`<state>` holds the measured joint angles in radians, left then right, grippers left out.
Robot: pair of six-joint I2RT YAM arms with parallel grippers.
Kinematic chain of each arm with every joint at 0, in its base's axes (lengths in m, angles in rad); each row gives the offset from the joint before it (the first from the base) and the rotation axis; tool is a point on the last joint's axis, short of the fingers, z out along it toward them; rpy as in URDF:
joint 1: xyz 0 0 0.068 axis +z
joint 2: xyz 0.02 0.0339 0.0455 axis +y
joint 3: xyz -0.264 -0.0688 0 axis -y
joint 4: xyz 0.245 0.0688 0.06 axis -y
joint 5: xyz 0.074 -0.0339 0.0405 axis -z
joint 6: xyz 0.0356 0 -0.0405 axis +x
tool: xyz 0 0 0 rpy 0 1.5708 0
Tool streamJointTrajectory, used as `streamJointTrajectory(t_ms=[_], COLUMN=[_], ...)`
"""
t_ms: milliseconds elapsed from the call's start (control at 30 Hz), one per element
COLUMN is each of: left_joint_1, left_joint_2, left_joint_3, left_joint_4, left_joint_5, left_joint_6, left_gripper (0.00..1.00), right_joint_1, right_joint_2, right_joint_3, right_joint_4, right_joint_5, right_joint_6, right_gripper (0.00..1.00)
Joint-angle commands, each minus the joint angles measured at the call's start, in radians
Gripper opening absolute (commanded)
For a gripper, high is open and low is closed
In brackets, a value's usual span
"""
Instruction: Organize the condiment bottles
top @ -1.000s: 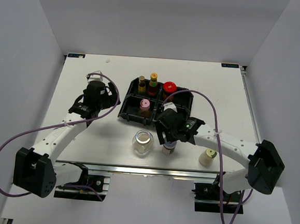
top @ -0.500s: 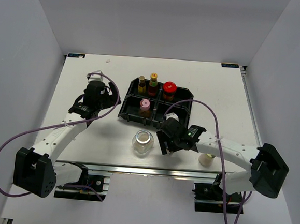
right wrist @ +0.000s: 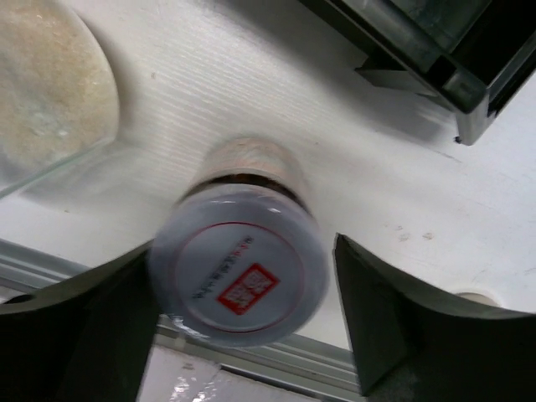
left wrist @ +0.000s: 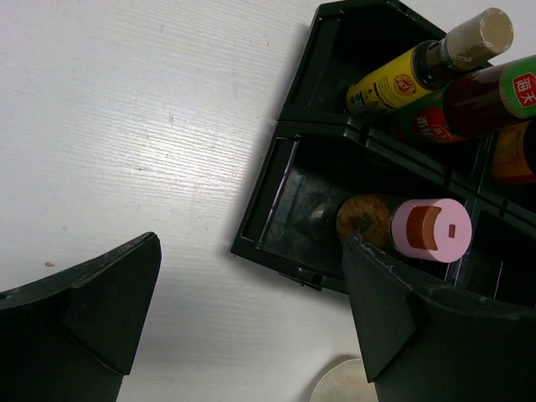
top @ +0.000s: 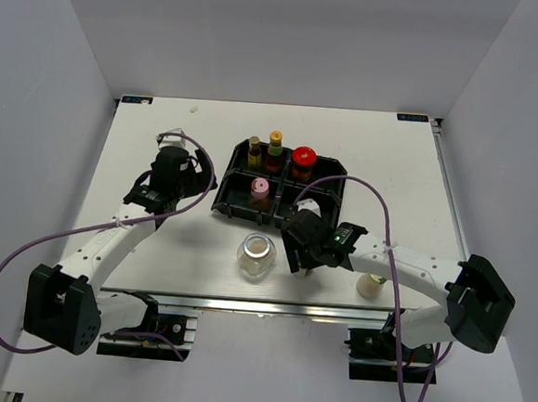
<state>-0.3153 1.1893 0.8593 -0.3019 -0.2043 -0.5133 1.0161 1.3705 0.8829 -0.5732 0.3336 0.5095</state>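
We see the right gripper (right wrist: pixel 243 244) closely bracketing the silver-lidded jar (right wrist: pixel 239 280) near the table's (right wrist: pixel 276 92) front edge, beside the clear glass jar (right wrist: pixel 42 92). Blur leaves us unable to tell whether it pinches. The left gripper (left wrist: pixel 251 247) hovers spread wide beside the black tray (left wrist: pixel 266 197).

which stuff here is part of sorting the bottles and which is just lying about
Job: pink-capped bottle, red-lidded jar, two slim dark bottles, silver-lidded bottle, glass jar, cream bottle, black tray.
Just there: nothing.
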Motion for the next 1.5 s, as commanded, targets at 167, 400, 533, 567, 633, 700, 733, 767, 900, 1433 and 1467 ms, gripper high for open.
streamJointTrajectory(t_ms=[167, 400, 533, 567, 633, 700, 733, 767, 900, 1433, 1467], left_joint_1=[0.005, 0.007, 0.007, 0.005, 0.005, 0.007, 0.005, 0.007, 0.007, 0.005, 0.007], left_joint_2=[-0.039, -0.043, -0.054, -0.060, -0.068, -0.076, -0.077, -0.080, -0.080, -0.043, -0.045], left_joint_3=[-0.003, 0.000, -0.002, -0.005, -0.006, -0.006, -0.008, -0.009, -0.009, 0.006, 0.006], left_joint_4=[0.017, 0.003, 0.000, 0.001, 0.000, -0.002, -0.002, 0.000, 0.000, -0.009, -0.008], left_joint_5=[-0.001, -0.020, -0.021, -0.023, -0.029, -0.037, -0.040, -0.040, -0.044, -0.063, -0.063], left_joint_6=[-0.001, -0.002, -0.001, 0.001, 0.002, 0.004, 0.004, 0.004, 0.007, 0.009, 0.009], left_gripper=[0.98, 0.98, 0.98, 0.98, 0.98, 0.98, 0.98, 0.98, 0.98, 0.98, 0.98], right_joint_1=[0.004, 0.004, -0.040, -0.060, -0.144, -0.270, -0.310, -0.347, -0.451, -0.522, -0.524], right_joint_2=[-0.033, -0.132, -0.136, -0.128, -0.113, -0.096, -0.073, -0.059, 0.045, 0.343, 0.351], right_joint_3=[0.076, 0.215, 0.327, 0.349, 0.395, 0.413, 0.432, 0.439, 0.511, 0.585, 0.578], right_joint_4=[-0.004, -0.047, -0.060, -0.059, -0.041, 0.005, 0.021, 0.059, 0.096, 0.199, 0.222], right_joint_5=[0.019, 0.073, 0.172, 0.186, 0.173, 0.107, 0.072, 0.026, 0.005, -0.039, -0.056], right_joint_6=[-0.015, -0.069, -0.118, -0.126, -0.164, -0.189, -0.213, -0.232, -0.299, -0.364, -0.368], right_gripper=[0.36, 0.19, 0.14, 0.13, 0.13, 0.12, 0.12, 0.12, 0.11, 0.12, 0.13])
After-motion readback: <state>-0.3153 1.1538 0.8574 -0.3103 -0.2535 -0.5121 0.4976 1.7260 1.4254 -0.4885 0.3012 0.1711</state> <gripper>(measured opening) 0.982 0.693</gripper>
